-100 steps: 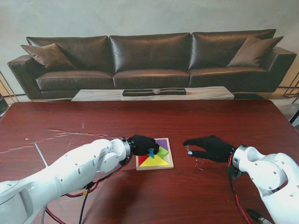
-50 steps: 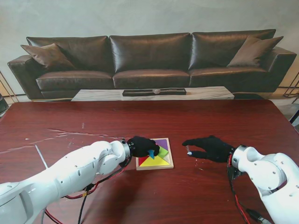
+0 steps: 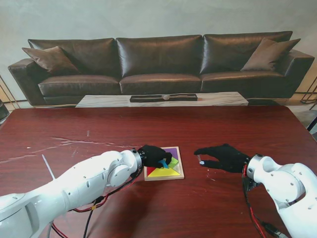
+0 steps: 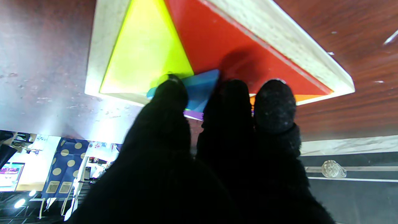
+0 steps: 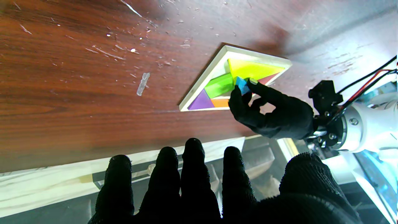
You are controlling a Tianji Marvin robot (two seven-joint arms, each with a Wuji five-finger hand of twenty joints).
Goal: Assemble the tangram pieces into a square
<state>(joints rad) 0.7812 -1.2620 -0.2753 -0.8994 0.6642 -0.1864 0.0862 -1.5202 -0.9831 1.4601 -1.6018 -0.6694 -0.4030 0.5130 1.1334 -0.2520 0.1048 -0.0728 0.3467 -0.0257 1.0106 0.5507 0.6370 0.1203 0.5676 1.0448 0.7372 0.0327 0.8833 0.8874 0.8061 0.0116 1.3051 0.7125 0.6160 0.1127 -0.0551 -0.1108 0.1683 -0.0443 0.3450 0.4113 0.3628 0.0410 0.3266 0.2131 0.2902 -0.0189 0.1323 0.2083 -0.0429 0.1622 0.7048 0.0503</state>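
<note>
A pale wooden tray (image 3: 180,174) sits mid-table and holds yellow (image 3: 166,171), red (image 3: 150,171), green (image 3: 173,161) and purple (image 3: 173,151) tangram pieces. My left hand (image 3: 154,155) is over the tray's left part, shut on a small blue piece (image 3: 162,162) pinched between thumb and fingers. The left wrist view shows the blue piece (image 4: 199,88) just over the yellow (image 4: 143,59) and red (image 4: 230,46) pieces. From the right wrist the same blue piece (image 5: 241,85) and left hand (image 5: 273,113) are visible. My right hand (image 3: 224,157) hovers open to the tray's right, holding nothing.
The dark red table (image 3: 74,129) carries pale scratches and a small clear scrap (image 5: 142,83). A brown leather sofa (image 3: 163,64) and a low marble table (image 3: 163,100) stand beyond the far edge. Red and black cables (image 3: 86,208) hang beneath my left arm.
My left hand has shifted slightly right and nearer to me over the tray, still holding the blue piece. The right hand has stayed in place.
</note>
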